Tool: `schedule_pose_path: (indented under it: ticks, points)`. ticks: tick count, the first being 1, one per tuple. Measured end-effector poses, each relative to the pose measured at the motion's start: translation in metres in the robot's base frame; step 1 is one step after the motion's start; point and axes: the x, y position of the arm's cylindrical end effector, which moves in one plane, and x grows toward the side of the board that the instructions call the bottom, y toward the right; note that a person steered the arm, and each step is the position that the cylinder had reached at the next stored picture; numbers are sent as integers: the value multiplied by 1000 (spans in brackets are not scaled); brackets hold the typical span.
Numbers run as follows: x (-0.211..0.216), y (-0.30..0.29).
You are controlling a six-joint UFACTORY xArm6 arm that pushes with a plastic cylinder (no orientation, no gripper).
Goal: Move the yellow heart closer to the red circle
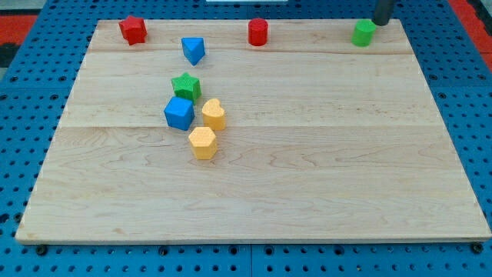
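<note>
**A:** Start at the working end. Where is my tip (pixel 378 24)?

**B:** Up at the counter's far right corner, at the view's top. It sits just beside the green block (pixel 364 33), at that block's upper right, close enough that I cannot tell whether they touch. There are no jaws on this arm to be wide, narrow or holding anything; the rod ends bare and carries nothing.

**A:** And the yellow heart (pixel 214 115)?

**B:** Well apart from the tip, left of the counter's (pixel 323 185) middle. From the tip it lies toward the view's lower left. It stands in a cluster: the blue cube (pixel 178 113) just beside it on the left, the green star (pixel 186 85) above and left, the yellow hexagon (pixel 202 142) just below.

**A:** The red circle (pixel 257 32)?

**B:** Near the far edge, about midway along it. From the heart it lies up and a little to the right, with bare wood between them.

**A:** So what does the move turn on?

**B:** My judgement: the tip is on the wrong side. To push the heart toward the circle it must get to the heart's lower left, and that spot is crowded by the cube and the hexagon. The tip would need to travel round the heart and slip into the gap between them without nudging either.

**A:** Anything else about?

**B:** A red block (pixel 133 30) at the far left corner and a blue triangular block (pixel 193 50) near it; both lie off the line.
</note>
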Motion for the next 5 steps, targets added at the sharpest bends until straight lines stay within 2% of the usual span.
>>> schedule_pose_path:
  ticks: [2, 3, 4, 5]
  points:
    - [174, -125]
    - [165, -107]
    - [202, -189]
    - [262, -231]
